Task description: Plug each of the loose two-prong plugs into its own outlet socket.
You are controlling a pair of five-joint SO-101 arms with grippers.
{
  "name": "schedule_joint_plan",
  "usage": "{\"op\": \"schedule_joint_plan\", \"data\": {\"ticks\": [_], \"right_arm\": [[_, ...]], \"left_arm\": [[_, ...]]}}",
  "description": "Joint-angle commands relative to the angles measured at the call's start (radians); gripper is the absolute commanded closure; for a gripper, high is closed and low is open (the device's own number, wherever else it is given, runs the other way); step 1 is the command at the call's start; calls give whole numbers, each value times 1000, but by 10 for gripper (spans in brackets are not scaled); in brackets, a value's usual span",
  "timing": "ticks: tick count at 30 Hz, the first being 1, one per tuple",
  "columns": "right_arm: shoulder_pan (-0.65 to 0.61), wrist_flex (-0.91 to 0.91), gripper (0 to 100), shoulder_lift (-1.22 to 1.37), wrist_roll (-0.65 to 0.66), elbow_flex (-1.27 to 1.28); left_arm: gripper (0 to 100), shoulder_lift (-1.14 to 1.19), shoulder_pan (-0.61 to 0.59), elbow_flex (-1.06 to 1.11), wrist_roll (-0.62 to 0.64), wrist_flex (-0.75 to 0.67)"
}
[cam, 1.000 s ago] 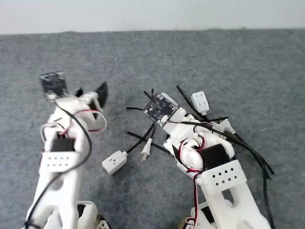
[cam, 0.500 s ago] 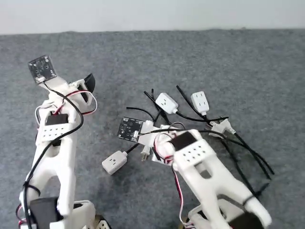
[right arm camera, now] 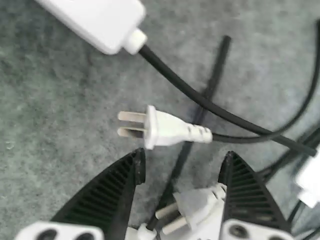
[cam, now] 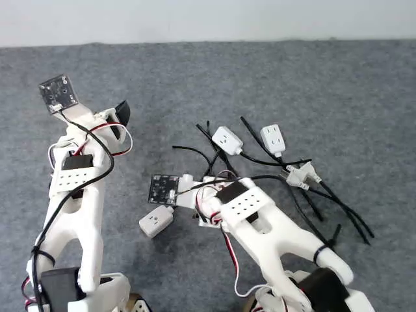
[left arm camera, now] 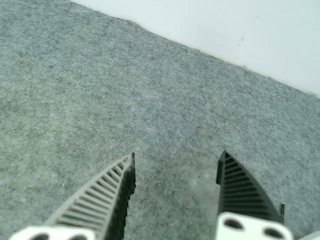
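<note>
In the right wrist view my right gripper (right arm camera: pixel 184 161) is open, just over a white two-prong plug (right arm camera: pixel 165 129) lying flat on the carpet. A second white plug (right arm camera: pixel 192 207) lies between its fingers, closer to the wrist. The end of a white outlet socket (right arm camera: pixel 100 20) lies beyond the first plug. From above, that socket (cam: pixel 156 221) sits beside the right arm, whose body hides the gripper. Two more sockets (cam: pixel 227 139) (cam: pixel 272 138) and two more plugs lie further back. My left gripper (left arm camera: pixel 177 160) is open over bare carpet, far left (cam: pixel 117 117).
Black cords (cam: pixel 338 208) tangle across the carpet right of the right arm and run under it (right arm camera: pixel 200 102). Grey carpet stretches free at the back and left (cam: pixel 162 78). A pale wall (left arm camera: pixel 240 30) bounds the far edge.
The right arm has swung left and down from the two back sockets to the plug near the front socket. The left arm pulled back and turned early on, then stayed still.
</note>
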Motion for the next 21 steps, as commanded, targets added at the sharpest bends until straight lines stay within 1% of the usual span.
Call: {"op": "schedule_joint_plan", "data": {"ticks": [1,6,11,21], "right_arm": [[-24,-47,757,28,14,-12],[-31,-96,757,110,11,-14],[-28,-87,757,139,-48,-68],[-70,-59,757,202,-60,-112]], "left_arm": [[732,-5,2,-58,-17,12],[732,-3,2,-50,-17,-12],[732,-3,2,-50,-18,-14],[732,-3,3,-50,-18,-14]]}}
